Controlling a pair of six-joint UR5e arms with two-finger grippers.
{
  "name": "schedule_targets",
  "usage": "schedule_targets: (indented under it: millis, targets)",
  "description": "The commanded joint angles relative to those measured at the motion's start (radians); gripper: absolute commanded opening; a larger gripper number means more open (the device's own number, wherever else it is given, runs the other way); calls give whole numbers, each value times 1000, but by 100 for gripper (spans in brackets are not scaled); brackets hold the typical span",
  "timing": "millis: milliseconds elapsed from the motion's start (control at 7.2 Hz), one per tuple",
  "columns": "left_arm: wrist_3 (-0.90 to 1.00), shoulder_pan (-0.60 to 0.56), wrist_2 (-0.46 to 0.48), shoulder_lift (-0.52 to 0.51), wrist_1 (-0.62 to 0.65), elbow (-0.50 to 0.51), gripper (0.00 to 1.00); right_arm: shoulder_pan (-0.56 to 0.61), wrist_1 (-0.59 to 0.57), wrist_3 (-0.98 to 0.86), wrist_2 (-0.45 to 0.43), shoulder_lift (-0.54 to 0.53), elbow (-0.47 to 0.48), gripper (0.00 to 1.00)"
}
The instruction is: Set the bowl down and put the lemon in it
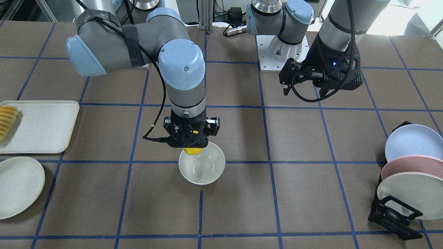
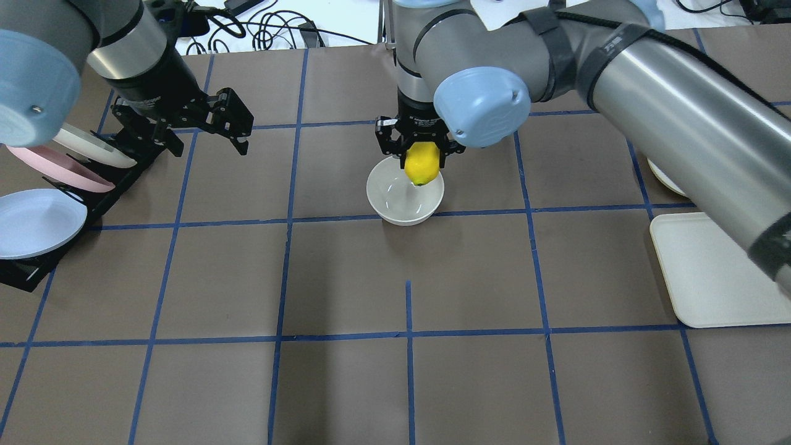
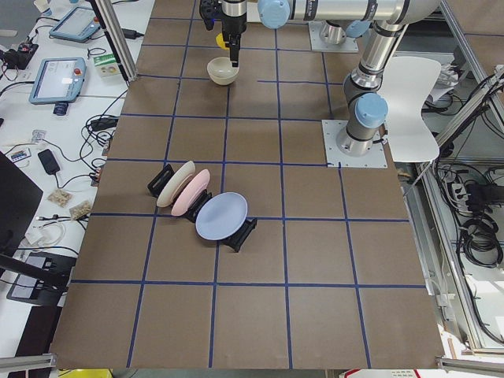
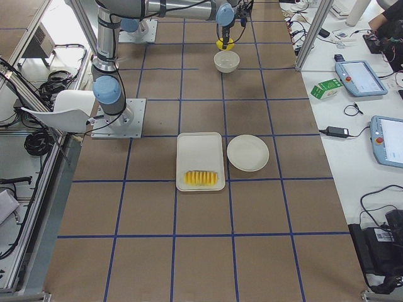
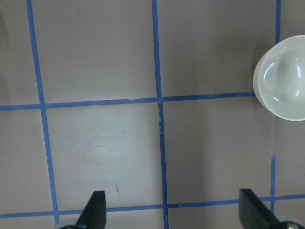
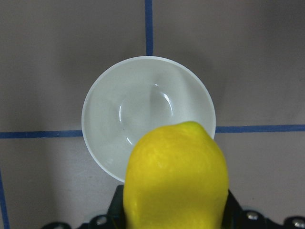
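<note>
The off-white bowl (image 1: pixel 204 169) stands upright on the brown table near its middle; it also shows in the overhead view (image 2: pixel 398 201) and the right wrist view (image 6: pixel 143 112). My right gripper (image 1: pixel 192 145) is shut on the yellow lemon (image 2: pixel 422 164) and holds it, tip down, just above the bowl's rim on the robot's side. The lemon fills the lower right wrist view (image 6: pixel 176 183). My left gripper (image 2: pixel 207 147) is open and empty, raised above the table near the plate rack. Its fingertips (image 5: pixel 96 210) frame bare table, with the bowl (image 5: pixel 283 78) at that view's right edge.
A black rack (image 1: pixel 392 216) with three pastel plates (image 1: pixel 412 145) stands on my left side. A cream tray (image 1: pixel 45 126) with a ridged, golden-yellow bread roll (image 1: pixel 7 121) and a flat white plate (image 1: pixel 17 186) lie on my right side.
</note>
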Motion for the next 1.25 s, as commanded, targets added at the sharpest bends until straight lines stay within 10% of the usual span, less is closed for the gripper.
schedule_targets:
  millis: [0,556,833,1111]
  targets:
    - [0,15,-1,-2,-11,13,100,6,-98,2,-5,117,5,21]
    - [-1,13,20,-7,-13,15,100,7,-184,-5,0,150,59,29]
    - [0,13,22,-5,-13,12,100,9,-186,5,0,150,62,91]
    - [-1,13,28,-4,-13,12,100,9,-183,3,0,130,47,100]
